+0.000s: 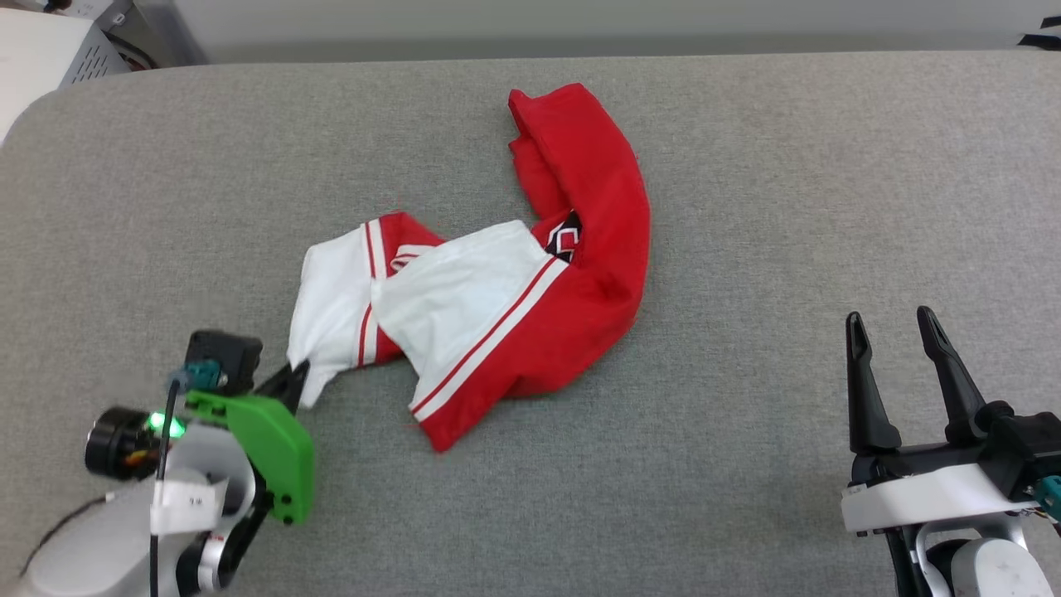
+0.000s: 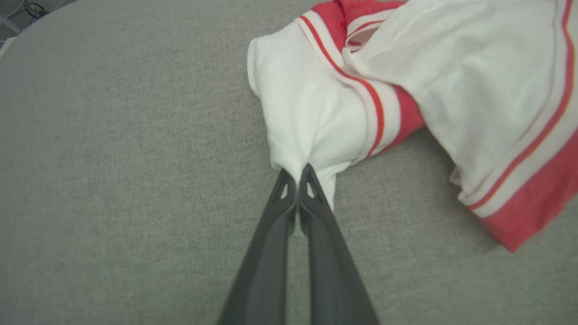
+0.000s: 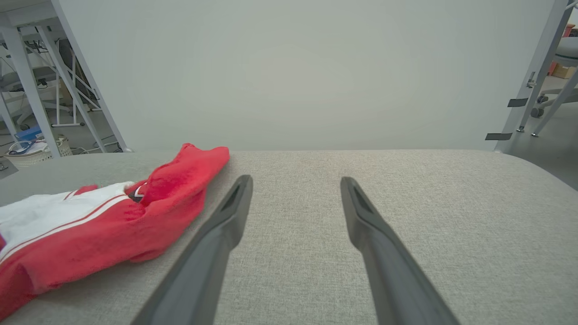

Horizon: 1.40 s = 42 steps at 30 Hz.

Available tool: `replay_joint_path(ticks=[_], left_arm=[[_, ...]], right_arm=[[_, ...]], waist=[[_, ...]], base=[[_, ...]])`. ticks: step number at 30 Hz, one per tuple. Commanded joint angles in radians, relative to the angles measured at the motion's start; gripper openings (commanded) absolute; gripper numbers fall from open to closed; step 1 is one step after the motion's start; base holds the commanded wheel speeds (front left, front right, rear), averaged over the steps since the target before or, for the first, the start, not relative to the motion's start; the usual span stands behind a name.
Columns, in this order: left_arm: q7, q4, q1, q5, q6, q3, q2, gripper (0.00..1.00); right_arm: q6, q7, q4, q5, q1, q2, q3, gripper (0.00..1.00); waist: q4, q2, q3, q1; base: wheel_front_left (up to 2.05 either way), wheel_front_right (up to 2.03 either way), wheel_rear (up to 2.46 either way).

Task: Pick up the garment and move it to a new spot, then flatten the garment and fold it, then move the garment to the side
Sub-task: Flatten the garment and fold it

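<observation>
Across the middle of the head view, the red T-shirt (image 1: 580, 315) is lying crumpled on the grey fabric-covered table (image 1: 746, 166). Its red body is curving up toward the top centre of the frame and its white sleeves are bunching toward the lower left. A dark emblem (image 1: 565, 240) is peeking out of a fold near the centre. Down at the lower left, the left gripper (image 1: 292, 380) is clamping its two dark fingers together on the edge of the nearer white sleeve (image 2: 307, 113). In the left wrist view the fingertips are meeting at mid-frame with white cloth pinched between them. Over at the lower right, the right gripper (image 1: 890, 317) is holding its fingers spread wide and gripping nothing. It is well apart from the shirt, tips pointing up the frame.
</observation>
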Motion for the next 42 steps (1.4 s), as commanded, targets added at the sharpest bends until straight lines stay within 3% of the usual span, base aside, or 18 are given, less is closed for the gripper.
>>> replay_joint_path(ticks=[1, 4, 10, 11, 12, 17, 19, 22, 25, 27, 33, 38, 42], left_arm=[[-0.011, -0.003, 0.044, -0.023, 0.015, 0.006, 0.007, 0.00], [-0.018, 0.005, 0.116, -0.071, 0.025, 0.008, 0.004, 0.00], [-0.019, 0.075, 0.171, -0.123, -0.009, -0.001, -0.039, 0.00], [-0.027, 0.089, 0.172, -0.126, -0.016, 0.001, -0.050, 0.08], [-0.042, 0.102, 0.167, -0.122, -0.017, 0.006, -0.058, 1.00], [-0.133, 0.103, 0.122, -0.068, 0.006, 0.039, -0.055, 1.00], [-0.161, 0.000, 0.062, -0.024, 0.031, 0.084, -0.007, 1.00], [-0.151, -0.089, -0.015, 0.026, 0.051, 0.103, 0.044, 1.00], [-0.090, -0.147, -0.100, 0.048, 0.030, 0.107, 0.073, 1.00], [-0.017, -0.171, -0.167, 0.066, 0.004, 0.094, 0.083, 1.00], [0.254, -0.195, -0.313, 0.000, -0.130, 0.044, 0.053, 1.00], [0.438, -0.129, -0.377, -0.048, -0.223, -0.020, -0.004, 1.00], [0.527, -0.035, -0.398, -0.067, -0.283, -0.067, -0.050, 1.00]], right_arm=[[0.002, -0.006, 0.003, -0.009, 0.013, -0.001, -0.003, 1.00], [0.002, -0.006, 0.007, -0.011, 0.015, -0.001, -0.003, 1.00], [0.002, -0.006, 0.017, -0.016, 0.024, -0.001, -0.008, 1.00], [0.002, -0.006, 0.018, -0.017, 0.026, -0.001, -0.009, 1.00], [0.002, -0.006, 0.019, -0.018, 0.029, -0.001, -0.010, 1.00], [0.002, -0.006, 0.020, -0.020, 0.039, -0.001, -0.017, 1.00], [0.002, -0.006, 0.017, -0.018, 0.048, -0.001, -0.023, 1.00], [0.002, -0.006, 0.014, -0.015, 0.048, -0.001, -0.020, 1.00], [0.002, -0.006, 0.014, -0.014, 0.042, -0.001, -0.015, 1.00], [0.002, -0.006, 0.014, -0.014, 0.033, -0.001, -0.007, 1.00], [0.002, -0.006, 0.013, -0.014, 0.017, -0.001, -0.005, 1.00], [0.002, -0.006, 0.014, -0.012, 0.006, -0.001, -0.002, 1.00], [0.002, -0.006, 0.014, -0.010, -0.011, -0.001, 0.003, 1.00]], waist=[[0.004, 0.0000, -0.005, 0.0000], [0.004, 0.0000, -0.008, 0.0000], [0.012, 0.0000, -0.024, 0.0000], [0.014, 0.0000, -0.029, 0.0000], [0.016, 0.0000, -0.034, 0.0000], [0.025, 0.0000, -0.056, 0.0000], [0.034, 0.0000, -0.070, 0.0000], [0.037, 0.0000, -0.072, 0.0000], [0.035, 0.0000, -0.065, 0.0000], [0.029, 0.0000, -0.057, 0.0000], [0.002, 0.0000, -0.031, 0.0000], [-0.024, 0.0000, -0.005, 0.0000], [-0.047, 0.0000, 0.021, 0.0000]], base=[[0.00, 0.00, 0.00], [0.00, 0.00, 0.00], [0.00, 0.00, 0.00], [0.00, 0.00, 0.00], [0.00, 0.00, 0.00], [0.00, 0.00, 0.00], [0.00, 0.00, 0.00], [0.00, 0.00, 0.00], [0.00, 0.00, 0.00], [0.00, 0.00, 0.00], [0.00, 0.00, 0.00], [0.00, 0.00, 0.00], [0.00, 0.00, 0.00]])
